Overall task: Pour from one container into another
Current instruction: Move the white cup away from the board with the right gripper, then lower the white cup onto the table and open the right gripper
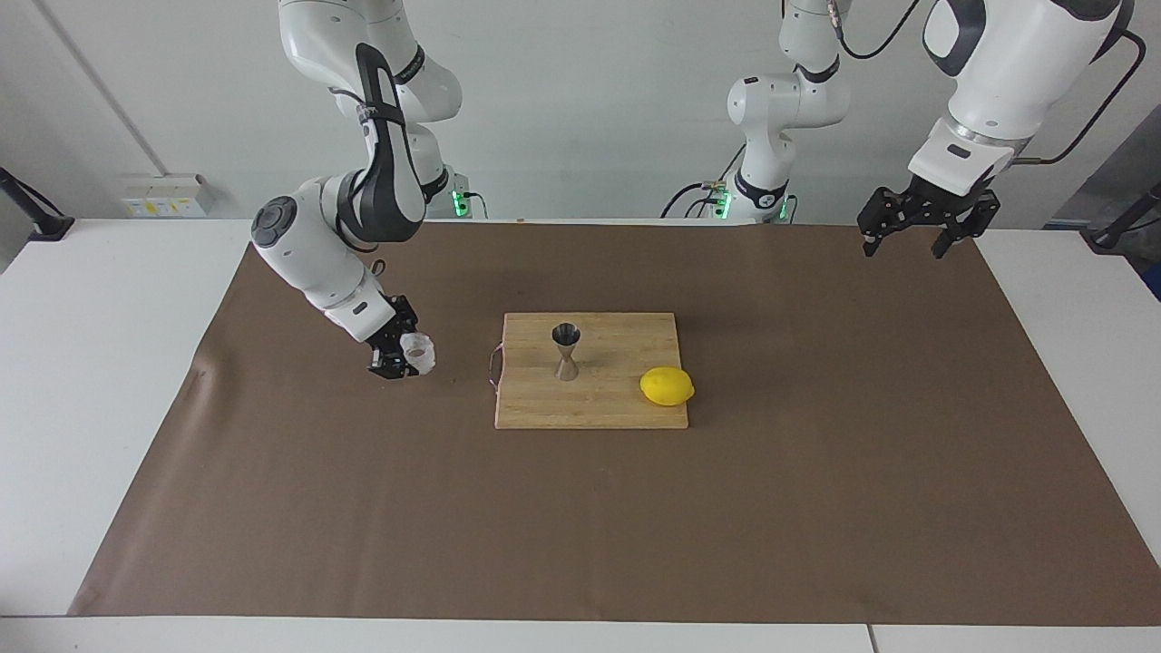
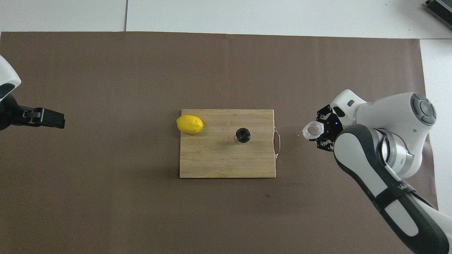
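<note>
No text, label, brand, number or sign can be read with certainty; only a few partly cut-off, undecipherable white letters are printed on the right arm's black band (image 2: 399,188).

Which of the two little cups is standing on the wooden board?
The steel jigger, upright on the board near the lemon. The whitish cup is off the board, held over the brown mat by the right gripper.

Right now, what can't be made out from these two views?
- Contents of the shiny steel hourglass jigger on the wooden board: too small.
- Left gripper in overhead view: edge crops the arm.
</note>
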{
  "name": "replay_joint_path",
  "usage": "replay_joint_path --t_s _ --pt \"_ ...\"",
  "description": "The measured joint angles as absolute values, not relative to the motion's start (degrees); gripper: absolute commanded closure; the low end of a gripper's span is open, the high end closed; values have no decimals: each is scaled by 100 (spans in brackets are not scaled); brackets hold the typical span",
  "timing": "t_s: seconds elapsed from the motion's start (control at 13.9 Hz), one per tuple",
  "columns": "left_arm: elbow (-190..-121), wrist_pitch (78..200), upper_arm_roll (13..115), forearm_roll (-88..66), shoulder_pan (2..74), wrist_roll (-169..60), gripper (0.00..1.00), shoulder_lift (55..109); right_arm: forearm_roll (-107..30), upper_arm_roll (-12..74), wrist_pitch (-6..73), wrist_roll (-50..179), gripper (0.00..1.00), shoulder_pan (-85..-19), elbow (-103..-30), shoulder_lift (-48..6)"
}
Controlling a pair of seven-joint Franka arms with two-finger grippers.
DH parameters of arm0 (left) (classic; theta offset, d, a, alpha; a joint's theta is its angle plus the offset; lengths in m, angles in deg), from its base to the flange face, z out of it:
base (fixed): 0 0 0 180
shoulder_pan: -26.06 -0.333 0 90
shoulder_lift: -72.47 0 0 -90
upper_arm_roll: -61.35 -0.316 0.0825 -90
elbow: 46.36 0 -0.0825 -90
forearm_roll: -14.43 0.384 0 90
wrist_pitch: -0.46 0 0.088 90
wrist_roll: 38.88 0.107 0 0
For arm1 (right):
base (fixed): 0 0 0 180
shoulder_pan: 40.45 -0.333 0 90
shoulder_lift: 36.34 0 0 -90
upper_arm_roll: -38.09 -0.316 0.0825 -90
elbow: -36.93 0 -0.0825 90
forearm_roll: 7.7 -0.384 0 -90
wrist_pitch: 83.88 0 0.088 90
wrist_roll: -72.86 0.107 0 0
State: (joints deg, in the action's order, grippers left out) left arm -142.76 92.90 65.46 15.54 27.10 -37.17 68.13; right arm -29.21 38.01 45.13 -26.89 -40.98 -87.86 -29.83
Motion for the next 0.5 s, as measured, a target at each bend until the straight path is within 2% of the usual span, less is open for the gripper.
replay_joint_path --t_s 0.22,0.5 --pt "-14276 9290 6546 1554 2710 -3717 0 6814 -2954 3801 4641 -3112 100 -3798 -8953 -2984" --pt "-14276 9290 6546 1554 2710 -3717 0 6813 -3492 3799 5022 -3703 100 -3724 -9279 -2938"
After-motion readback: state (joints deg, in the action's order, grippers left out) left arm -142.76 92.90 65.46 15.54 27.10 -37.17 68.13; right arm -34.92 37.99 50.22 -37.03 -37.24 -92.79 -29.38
